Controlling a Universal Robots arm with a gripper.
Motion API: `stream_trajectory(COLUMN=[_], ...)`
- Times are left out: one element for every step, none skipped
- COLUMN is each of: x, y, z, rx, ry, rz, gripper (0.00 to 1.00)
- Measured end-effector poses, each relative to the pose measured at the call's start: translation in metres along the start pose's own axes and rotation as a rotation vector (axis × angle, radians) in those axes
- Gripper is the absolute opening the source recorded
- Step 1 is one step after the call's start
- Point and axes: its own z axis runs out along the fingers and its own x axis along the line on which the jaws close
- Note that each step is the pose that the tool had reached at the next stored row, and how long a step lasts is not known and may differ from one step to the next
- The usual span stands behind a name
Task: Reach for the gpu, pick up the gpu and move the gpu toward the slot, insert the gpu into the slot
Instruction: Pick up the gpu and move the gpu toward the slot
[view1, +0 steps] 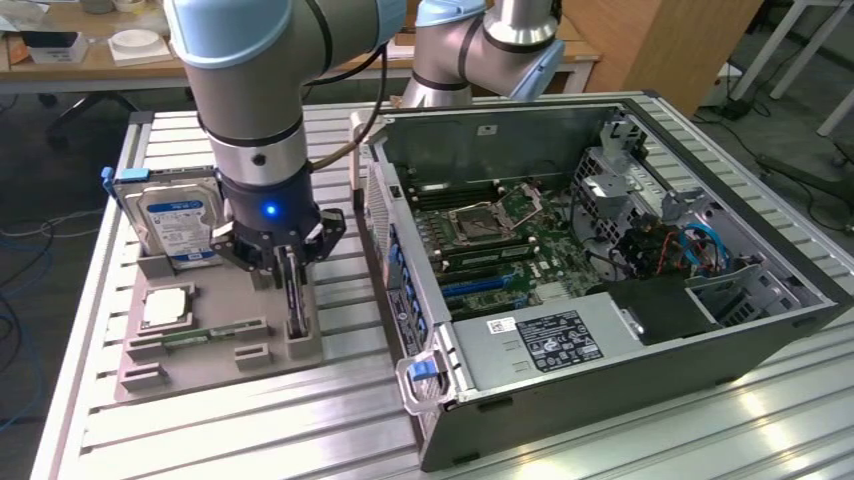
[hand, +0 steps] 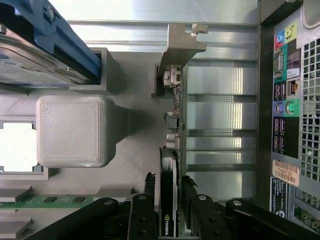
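The arm is held upright, wrist pointed straight down. The tool (view1: 291, 272) is part shut, black fingers (hand: 148, 182) set either side of the gpu (view1: 295, 305), a thin card stood on edge in a grey ridged plastic holder (view1: 214, 292) on the slatted desk (view1: 267, 420), at nine o'clock from the metal computer case (view1: 601, 390).

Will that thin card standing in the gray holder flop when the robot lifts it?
Probably stiff: the card looks like a hard board with a metal bracket at one end. It stands on its thin edge, so it would likely tip outside its holder.
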Motion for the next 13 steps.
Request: stream_trajectory(x=[0.0,0.0001,0.0001,0.0001,0.0001,0.0001,0.0001,0.0001,0.0,0.0,-0.0002,-0.0004,-0.0006], y=[-0.0003,-0.0005,-0.0005,-0.0005,-0.0006,-0.0006,-0.0006,-0.0006,-0.0006,-0.0006,-0.0006,-0.0006,-0.0006], z=[0.0001,0.0,0.0,0.0,0.0,0.0,0.0,0.0,0.0,0.0001,0.0001,0.0001,0.0001], rx=[-0.0003,-0.0003,-0.0004,-0.0004,-0.0004,-0.0005,-0.0004,-0.0004,-0.0004,-0.0005,-0.0005,-0.0005,-0.0005], ry=[0.0002,0.0006,0.0007,0.0008,0.0008,0.0008,0.0008,0.0008,0.0008,0.0008,0.0007,0.0007,0.0008], rz=[-0.007,-0.013,-0.016,-0.016,-0.016,-0.016,-0.016,-0.016,-0.016,-0.016,-0.016,-0.016,-0.016], gripper=[0.34,0.34,0.34,0.34,0.34,0.34,0.34,0.34,0.34,0.34,0.34,0.34,0.34])
